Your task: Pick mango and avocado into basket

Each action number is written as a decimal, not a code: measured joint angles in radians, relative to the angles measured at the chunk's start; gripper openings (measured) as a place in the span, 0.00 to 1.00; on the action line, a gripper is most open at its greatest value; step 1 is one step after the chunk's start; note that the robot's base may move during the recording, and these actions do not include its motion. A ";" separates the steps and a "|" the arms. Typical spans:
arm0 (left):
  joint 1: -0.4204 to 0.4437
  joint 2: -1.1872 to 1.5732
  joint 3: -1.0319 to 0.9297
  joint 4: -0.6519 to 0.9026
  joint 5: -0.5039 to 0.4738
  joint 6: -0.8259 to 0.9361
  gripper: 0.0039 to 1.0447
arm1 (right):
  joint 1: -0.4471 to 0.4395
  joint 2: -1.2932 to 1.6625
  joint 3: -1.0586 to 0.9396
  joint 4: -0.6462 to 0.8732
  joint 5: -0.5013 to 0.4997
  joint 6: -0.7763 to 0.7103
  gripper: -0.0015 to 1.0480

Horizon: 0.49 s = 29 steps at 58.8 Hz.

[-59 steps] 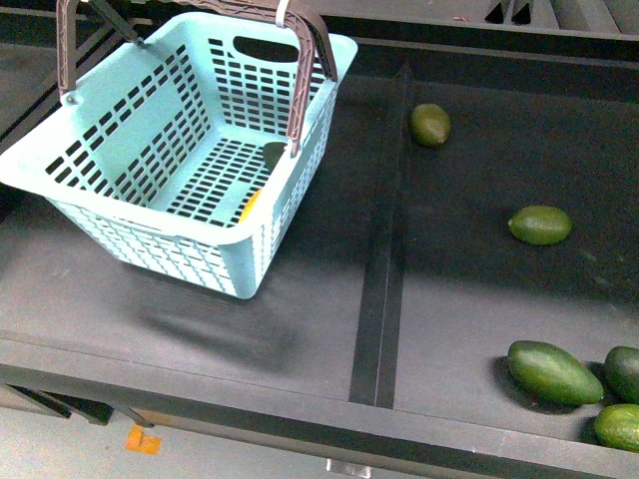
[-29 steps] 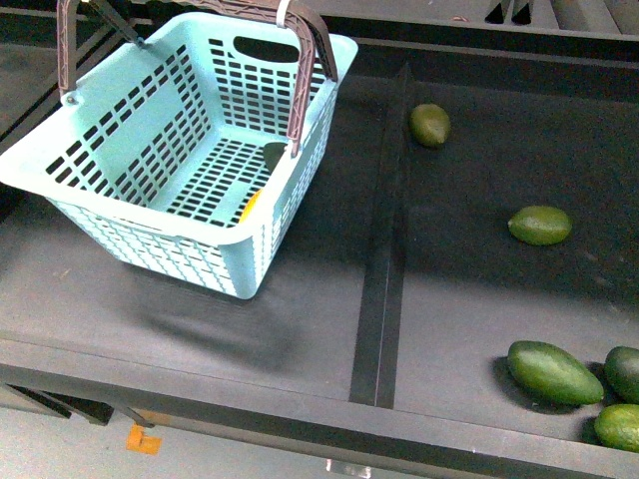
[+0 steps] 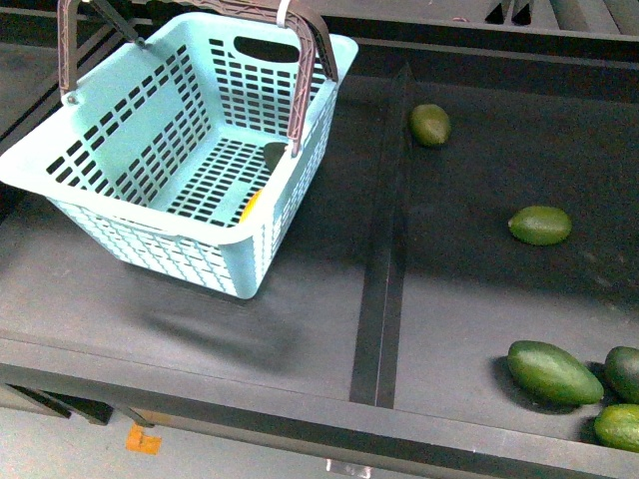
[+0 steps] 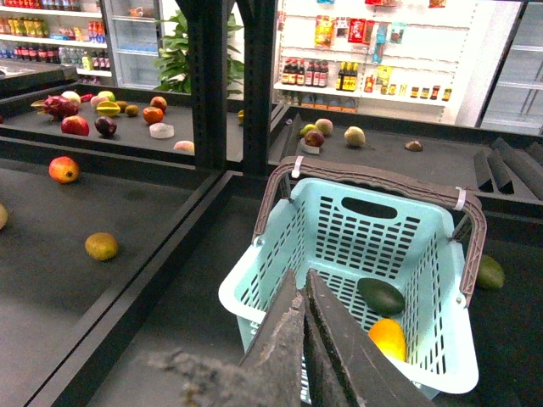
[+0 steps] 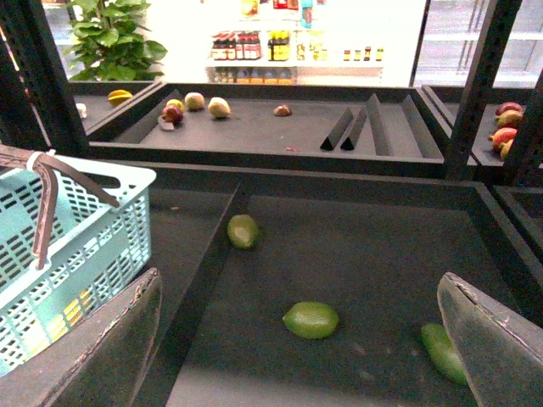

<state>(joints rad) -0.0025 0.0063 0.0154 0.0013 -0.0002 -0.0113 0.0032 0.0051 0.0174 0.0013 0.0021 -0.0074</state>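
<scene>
Basket sits on the dark worktop, teal plastic, slotted lattice walls, ribbed brown handles cinched with white ties. Front view gives only part of each fruit over the rim — the left wrist view looks straight in and shows both: the mango, smooth and yellow-orange, lying beside the dark egg-shaped avocado on the basket floor. Left gripper hangs above the near rim, jaws pressed together, holding nothing. Right gripper has its jaws spread wide — loose green avocados on the worktop between them.
</scene>
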 joint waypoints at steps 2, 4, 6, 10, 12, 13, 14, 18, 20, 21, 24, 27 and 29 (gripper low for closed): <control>0.000 0.000 0.000 0.000 0.000 0.000 0.02 | 0.000 0.000 0.000 0.000 0.000 0.000 0.92; 0.000 0.000 0.000 0.000 0.000 0.000 0.02 | 0.000 0.000 0.000 0.000 0.000 0.000 0.92; 0.000 0.000 0.000 0.000 0.000 0.000 0.02 | 0.000 0.000 0.000 0.000 0.000 0.000 0.92; 0.000 0.000 0.000 0.000 0.000 0.000 0.02 | 0.000 0.000 0.000 0.000 0.000 0.000 0.92; 0.000 0.000 0.000 0.000 0.000 0.000 0.07 | 0.000 0.000 0.000 0.000 0.000 0.000 0.92; 0.000 0.000 0.000 0.000 0.000 0.000 0.11 | 0.000 0.000 0.000 0.000 0.000 0.000 0.92; 0.000 0.000 0.000 0.000 0.000 0.000 0.14 | 0.000 0.000 0.000 0.000 0.000 0.000 0.92; 0.000 0.000 0.000 0.000 0.000 0.000 0.28 | 0.000 0.000 0.000 0.000 0.000 0.000 0.92; 0.000 0.000 0.000 0.000 0.000 0.000 0.35 | 0.000 0.000 0.000 0.000 0.000 0.000 0.92; 0.000 0.000 0.000 0.000 0.000 0.000 0.38 | 0.000 0.000 0.000 0.000 0.000 0.000 0.92; 0.000 0.000 0.000 0.000 0.000 0.000 0.49 | 0.000 0.000 0.000 0.000 0.000 0.000 0.92; 0.000 0.000 0.000 0.000 0.000 0.000 0.59 | 0.000 0.000 0.000 0.000 0.000 0.000 0.92; 0.000 0.000 0.000 0.000 0.000 0.000 0.66 | 0.000 0.000 0.000 0.000 0.000 0.000 0.92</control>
<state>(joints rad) -0.0025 0.0063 0.0154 0.0013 -0.0002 -0.0113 0.0032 0.0051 0.0174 0.0013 0.0021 -0.0074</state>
